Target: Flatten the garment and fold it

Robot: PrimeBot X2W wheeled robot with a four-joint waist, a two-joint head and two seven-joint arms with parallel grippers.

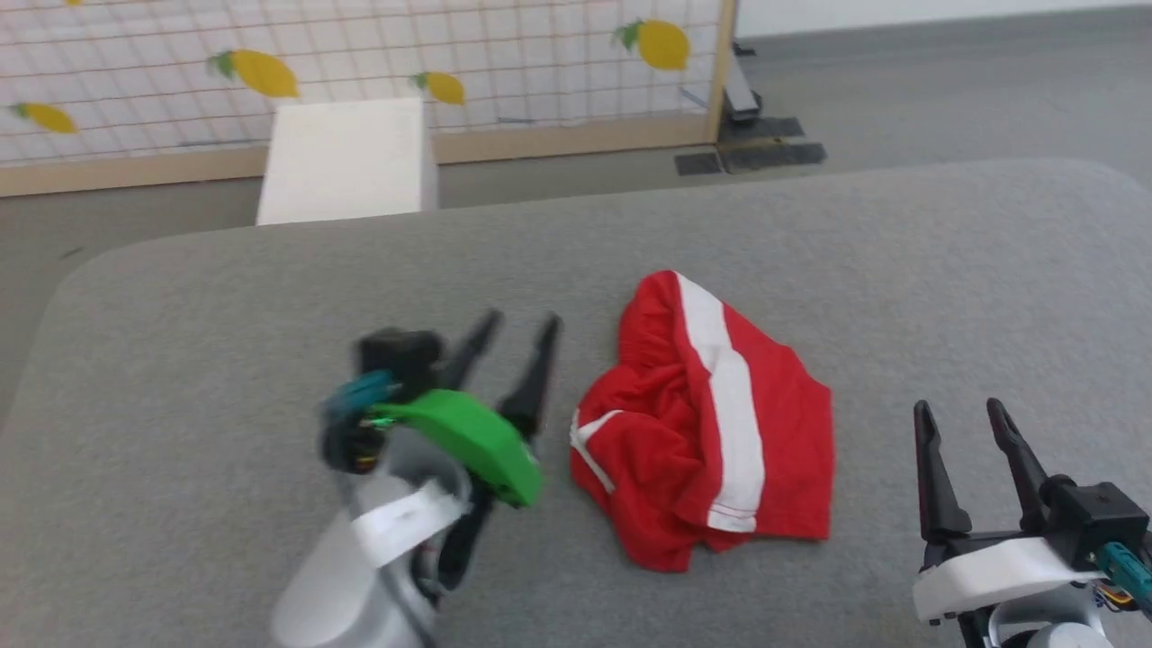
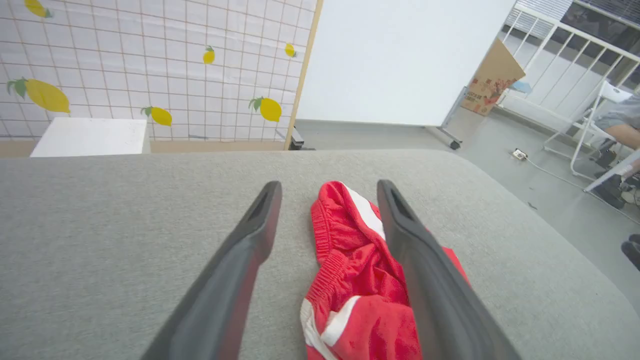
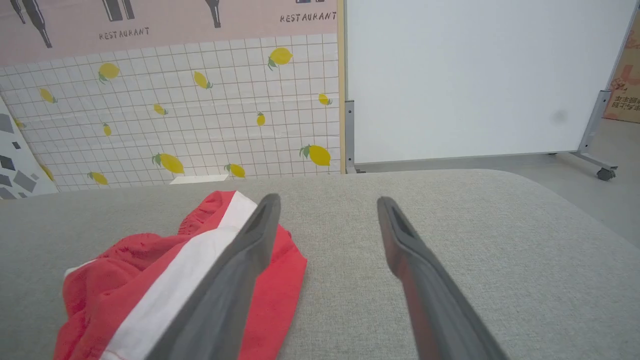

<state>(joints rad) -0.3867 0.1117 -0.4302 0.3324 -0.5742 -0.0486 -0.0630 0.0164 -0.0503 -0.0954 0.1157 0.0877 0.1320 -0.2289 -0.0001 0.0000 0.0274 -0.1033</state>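
Frankly, with my left claw (image 1: 522, 319) and right claw (image 1: 957, 409) spread empty either side of the crumpled red shorts (image 1: 711, 423) on the grey bench (image 1: 225, 297), I risk pinching bunched layers together and dragging the heap.

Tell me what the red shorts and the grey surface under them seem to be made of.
Shorts: thin, soft cloth, matte, probably a light knit or woven synthetic; it crumples loosely and gathers at the waistband. Grey surface: matte textile cover, likely over padding; fine weave grain shows and its corners are rounded.

Open grey pad (image 1: 198, 360) all round shorts (image 1: 783, 423).
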